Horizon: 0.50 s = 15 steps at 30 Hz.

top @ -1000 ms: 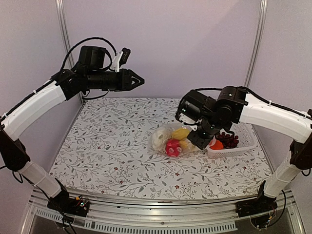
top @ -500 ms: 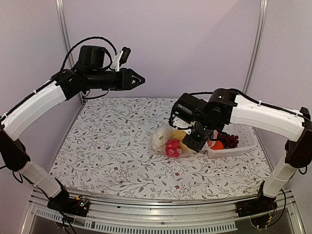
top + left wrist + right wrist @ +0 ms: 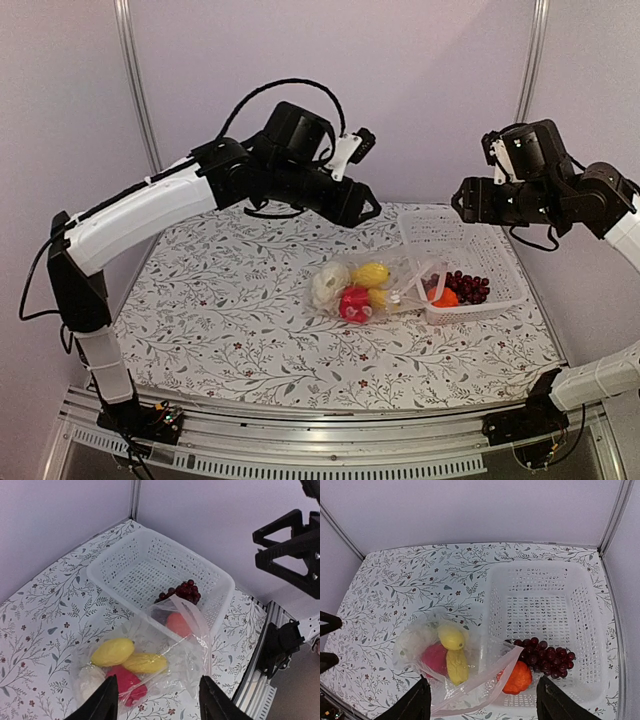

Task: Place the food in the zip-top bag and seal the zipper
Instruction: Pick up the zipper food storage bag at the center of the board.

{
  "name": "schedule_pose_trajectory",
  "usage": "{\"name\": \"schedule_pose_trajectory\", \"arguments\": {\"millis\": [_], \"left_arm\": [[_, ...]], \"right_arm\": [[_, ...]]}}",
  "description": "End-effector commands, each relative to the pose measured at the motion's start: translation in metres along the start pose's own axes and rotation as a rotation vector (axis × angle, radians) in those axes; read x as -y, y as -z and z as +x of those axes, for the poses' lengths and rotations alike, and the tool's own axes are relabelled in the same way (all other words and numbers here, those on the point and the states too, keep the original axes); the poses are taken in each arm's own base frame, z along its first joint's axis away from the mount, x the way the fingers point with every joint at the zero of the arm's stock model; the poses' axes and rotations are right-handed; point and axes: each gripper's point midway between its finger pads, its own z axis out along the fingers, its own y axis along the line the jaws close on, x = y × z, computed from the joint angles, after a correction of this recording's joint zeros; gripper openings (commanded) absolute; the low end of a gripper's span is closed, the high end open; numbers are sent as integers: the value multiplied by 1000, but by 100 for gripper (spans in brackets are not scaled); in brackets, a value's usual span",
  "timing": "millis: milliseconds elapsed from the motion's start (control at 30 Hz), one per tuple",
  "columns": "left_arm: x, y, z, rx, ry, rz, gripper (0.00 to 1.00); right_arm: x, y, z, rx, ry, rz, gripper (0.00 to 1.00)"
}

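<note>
Left gripper point(image 3: 157, 679): about half open, empty, only fingertips in frame.
Right gripper point(image 3: 482, 682): spread wide, empty, likewise cut off.
Zip-top bag point(image 3: 487, 667): on table point(image 3: 395, 580), mouth draped over basket point(image 3: 545, 587) rim; four food pieces point(image 3: 456, 666) inside.
Zipper: too faint to trace.
Orange ball point(image 3: 516, 677), grape bunch point(image 3: 545, 655): in basket, ball half behind plastic.

We find no readable words, labels, brands, numbers or signs anywhere; the bench point(image 3: 220, 300) cover carries only a leaf-and-flower print.

Glossy crinkly bag point(image 3: 481, 661); mesh basket point(image 3: 546, 611) (matt plastic)
</note>
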Motion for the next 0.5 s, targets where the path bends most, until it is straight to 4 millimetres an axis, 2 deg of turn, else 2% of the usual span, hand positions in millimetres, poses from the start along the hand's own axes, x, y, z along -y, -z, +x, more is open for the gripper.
{"name": "schedule_pose_trajectory", "arguments": {"millis": [0, 100, 167, 300, 367, 467], "left_arm": [[33, -36, 30, -128, -195, -73, 54], [64, -57, 38, -141, -269, -90, 52], [76, -69, 44, -151, -299, -104, 51], [95, -89, 61, -174, -345, -126, 52], [99, -97, 70, -183, -366, -159, 53], [88, -105, 82, -196, -404, -282, 54]], "right_arm": [[18, 3, 8, 21, -199, 30, 70], [23, 0, 22, -32, -199, 39, 70], [24, -2, 28, -44, -199, 38, 70], [28, 4, 26, -1, -214, 16, 69], [28, 7, 24, 8, -217, 6, 69], [27, 10, 24, 8, -226, -7, 70]]}}
